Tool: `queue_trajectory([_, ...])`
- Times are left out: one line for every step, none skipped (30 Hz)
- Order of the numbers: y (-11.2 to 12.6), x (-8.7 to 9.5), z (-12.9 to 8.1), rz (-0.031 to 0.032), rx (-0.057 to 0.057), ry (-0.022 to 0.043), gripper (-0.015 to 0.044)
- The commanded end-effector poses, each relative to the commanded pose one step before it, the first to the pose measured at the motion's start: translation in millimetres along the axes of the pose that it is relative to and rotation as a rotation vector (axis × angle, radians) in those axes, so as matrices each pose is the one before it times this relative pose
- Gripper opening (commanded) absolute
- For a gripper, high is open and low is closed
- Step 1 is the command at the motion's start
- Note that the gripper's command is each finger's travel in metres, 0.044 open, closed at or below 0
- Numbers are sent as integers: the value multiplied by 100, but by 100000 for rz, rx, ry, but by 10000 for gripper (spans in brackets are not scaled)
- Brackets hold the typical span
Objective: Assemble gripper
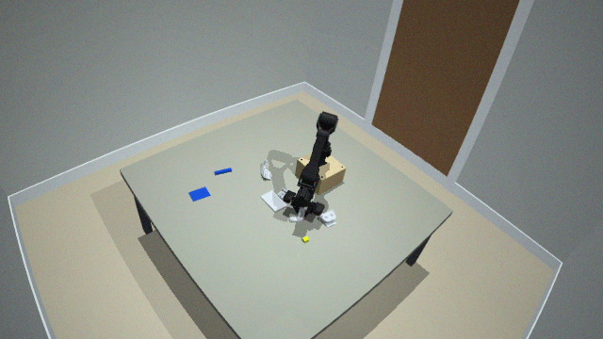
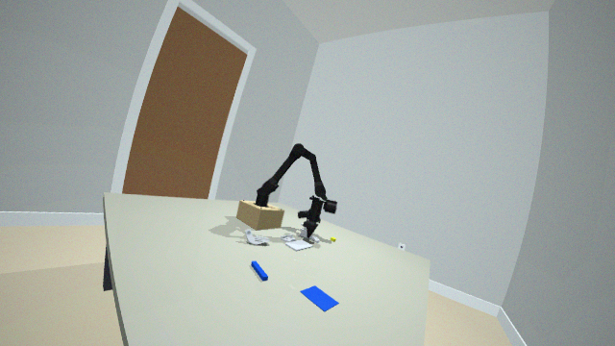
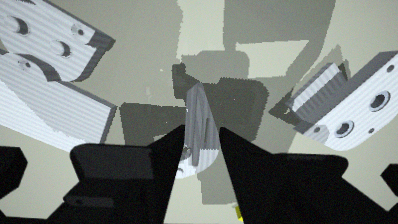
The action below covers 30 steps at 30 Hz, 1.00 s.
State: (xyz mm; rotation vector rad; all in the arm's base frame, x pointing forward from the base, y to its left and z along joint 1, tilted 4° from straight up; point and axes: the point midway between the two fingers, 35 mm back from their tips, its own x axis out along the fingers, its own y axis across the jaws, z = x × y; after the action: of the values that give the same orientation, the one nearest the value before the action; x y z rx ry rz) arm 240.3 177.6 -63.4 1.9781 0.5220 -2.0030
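Gripper [image 1: 301, 215] [image 2: 308, 235] [image 3: 202, 130]: partly open, clamped on white jaw piece [image 1: 297, 217] [image 3: 200, 125] | wooden box [image 1: 334, 175] [image 2: 261, 217]: contents unclear

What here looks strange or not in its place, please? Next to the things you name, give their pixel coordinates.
Nothing looks broken or spilled. The end effector [image 1: 305, 213] [image 2: 309, 235] [image 3: 202, 130] is shut on a white jaw [image 1: 297, 218] [image 3: 201, 120]; the loose white parts scattered around seem simply awaiting assembly.

yellow cube [image 3: 238, 212] cut off by the wrist view's lower edge, gear teeth too small to tell
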Motion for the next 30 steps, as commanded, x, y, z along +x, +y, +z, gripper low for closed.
queue_trajectory([-68, -198, -31, -361, -22, -3, 134])
queue_trajectory([-4, -245, -35, 13, 14, -4, 134])
queue_trajectory([-4, -304, -40, 16, 18, -5, 134])
queue_trajectory([-4, -306, -36, 16, 18, -5, 134])
queue_trajectory([-3, -307, -33, 16, 18, -6, 134])
queue_trajectory([-3, -308, -29, 16, 18, -6, 134])
queue_trajectory([-2, -309, -25, 16, 18, -6, 134])
queue_trajectory([-2, -310, -22, 16, 18, -7, 134])
queue_trajectory([-1, -311, -18, 16, 18, -7, 134])
queue_trajectory([-1, -312, -14, 16, 18, -8, 134])
queue_trajectory([0, -314, -11, 16, 18, -8, 134])
queue_trajectory([0, -314, -7, 16, 18, -8, 134])
queue_trajectory([1, -315, -3, 16, 18, -9, 134])
queue_trajectory([2, -316, 1, 16, 18, -9, 134])
queue_trajectory([2, -317, 4, 16, 18, -10, 134])
queue_trajectory([3, -318, 8, 16, 18, -10, 134])
queue_trajectory([3, -319, 12, 16, 18, -10, 134])
queue_trajectory([4, -319, 16, 16, 18, -11, 134])
queue_trajectory([4, -320, 20, 16, 18, -11, 134])
queue_trajectory([5, -320, 24, 16, 18, -12, 134])
queue_trajectory([5, -321, 28, 16, 18, -12, 134])
queue_trajectory([6, -322, 31, 17, 18, -12, 134])
queue_trajectory([6, -322, 35, 17, 18, -13, 134])
queue_trajectory([7, -322, 39, 17, 18, -13, 134])
queue_trajectory([6, -261, 35, 13, 15, -11, 134])
queue_trajectory([4, -156, 22, 8, 9, -7, 134])
queue_trajectory([1, -52, 8, 3, 3, -2, 134])
queue_trajectory([0, 0, 0, 0, 0, 0, 134])
queue_trajectory([0, 0, 0, 0, 0, 0, 134])
queue_trajectory([0, 0, 0, 0, 0, 0, 134])
